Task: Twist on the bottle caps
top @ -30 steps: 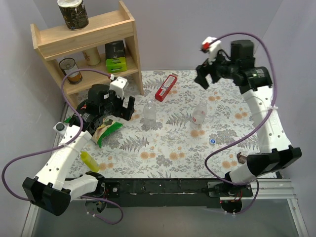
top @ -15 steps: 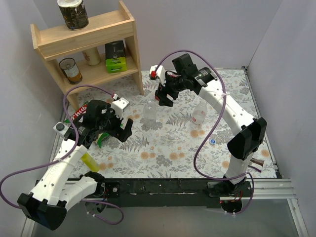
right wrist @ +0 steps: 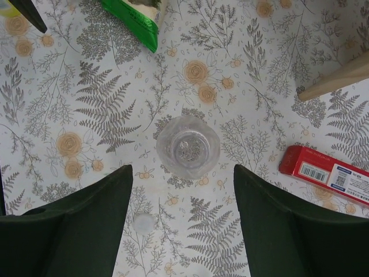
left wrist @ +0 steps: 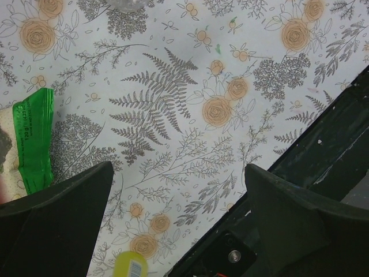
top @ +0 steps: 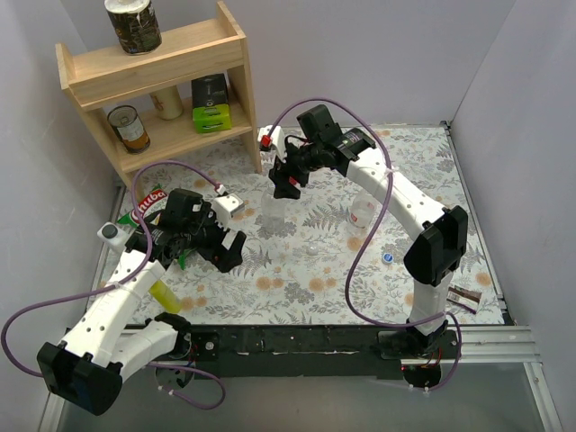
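Note:
The plain clear bottle (right wrist: 188, 153) stands upright with an open mouth, seen from straight above in the right wrist view. My right gripper (right wrist: 183, 190) hovers over it, open, with nothing between its fingers (right wrist: 75, 231). A pale cap (right wrist: 143, 222) lies on the cloth beside the left finger. In the top view my right gripper (top: 286, 184) covers only the top of this bottle (top: 274, 214). The labelled bottle (top: 363, 213) stands to the right, and the blue cap (top: 387, 256) lies nearer the front. My left gripper (top: 225, 247) (left wrist: 179, 190) is open above bare cloth.
A wooden shelf (top: 162, 81) with cans stands at the back left. A flat red box (right wrist: 328, 173) lies near the plain bottle. A green snack bag (left wrist: 31, 144) (right wrist: 132, 12) and a yellow object (top: 162, 292) lie at the left. A dark wrapper (top: 463, 297) sits front right.
The right arm swung from the back right across to the left, over the plain bottle, and its jaws narrowed somewhat. The left gripper moved nearer, off the snack bag.

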You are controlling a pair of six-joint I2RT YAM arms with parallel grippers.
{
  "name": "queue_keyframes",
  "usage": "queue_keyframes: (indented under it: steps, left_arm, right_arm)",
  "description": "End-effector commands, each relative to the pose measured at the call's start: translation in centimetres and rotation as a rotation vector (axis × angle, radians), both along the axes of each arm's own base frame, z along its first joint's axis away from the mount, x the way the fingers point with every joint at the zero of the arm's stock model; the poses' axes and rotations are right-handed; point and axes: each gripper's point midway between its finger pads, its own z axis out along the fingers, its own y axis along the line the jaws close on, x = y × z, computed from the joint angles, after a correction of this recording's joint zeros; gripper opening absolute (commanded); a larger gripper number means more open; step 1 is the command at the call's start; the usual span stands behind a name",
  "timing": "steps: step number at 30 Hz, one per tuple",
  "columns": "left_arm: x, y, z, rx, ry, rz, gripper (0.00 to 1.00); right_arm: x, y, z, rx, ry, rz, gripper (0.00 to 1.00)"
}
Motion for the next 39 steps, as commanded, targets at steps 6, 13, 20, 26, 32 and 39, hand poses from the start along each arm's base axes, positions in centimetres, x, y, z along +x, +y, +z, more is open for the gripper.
queue_keyframes:
  steps: [6, 13, 20, 26, 32, 39]
  left_arm:
    - [-0.4, -0.5, 0.3, -0.025, -0.006, -0.046, 0.98]
    - [-0.2, -0.6, -0.1, -0.024, -0.004, -0.052, 0.98]
    - [0.3, -1.0, -0.3, -0.033, -0.007, -0.058, 0.98]
    - [1.1, -1.6, -0.7, -0.043, 0.006, -0.065, 0.98]
    - [3.7, -2.8, 1.1, -0.143, -0.153, -0.021, 0.98]
    - [4.3, -5.1, 3.3, -0.355, -0.453, -0.116, 0.98]
  right_arm:
    - [0.9, 2.3, -0.1, 0.06, -0.001, 0.016, 0.74]
    - [1.5, 3.2, -0.6, 0.076, 0.001, 0.003, 0.7]
    - [1.9, 3.7, -2.2, 0.047, 0.006, -0.01, 0.61]
    - [1.9, 3.8, -3.5, 0.015, -0.009, -0.026, 0.44]
    - [2.0, 3.5, -1.3, 0.039, -0.036, -0.053, 0.16]
    - [-1.6, 3.6, 4.8, 0.147, 0.06, 0.012, 0.08]
